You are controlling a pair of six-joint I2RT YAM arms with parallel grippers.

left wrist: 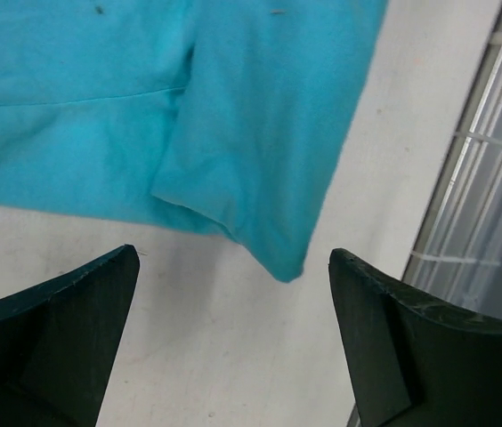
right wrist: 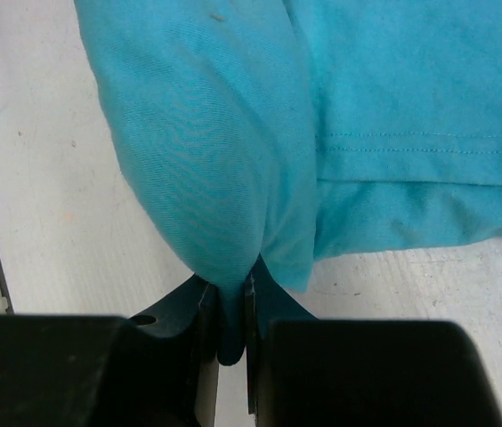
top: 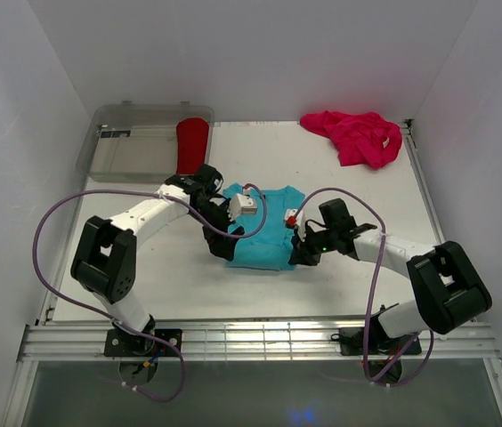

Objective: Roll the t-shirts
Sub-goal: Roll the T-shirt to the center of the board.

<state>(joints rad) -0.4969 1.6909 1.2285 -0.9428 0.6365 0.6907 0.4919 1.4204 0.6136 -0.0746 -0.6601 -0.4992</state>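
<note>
Fabric of the turquoise-blue t-shirt (top: 264, 233) lies folded into a compact block at the middle of the white table (top: 162, 276), between the two arms. It is smooth and solid-coloured, with a stitched hem line running across it and layered edges showing at its near side. In the left wrist view a folded corner (left wrist: 260, 133) rests flat on the table just ahead of the left gripper (left wrist: 233, 262), whose jaws are spread wide with nothing between them. The right gripper (right wrist: 229, 307) is pinched narrowly on a bunched fold of the same shirt (right wrist: 224, 160) at its right edge. The magenta-pink t-shirt (top: 358, 135) sits crumpled at the far right corner. The red t-shirt (top: 191, 145) is a tight bundle at the right end of a clear bin (top: 131, 147), far left.
</note>
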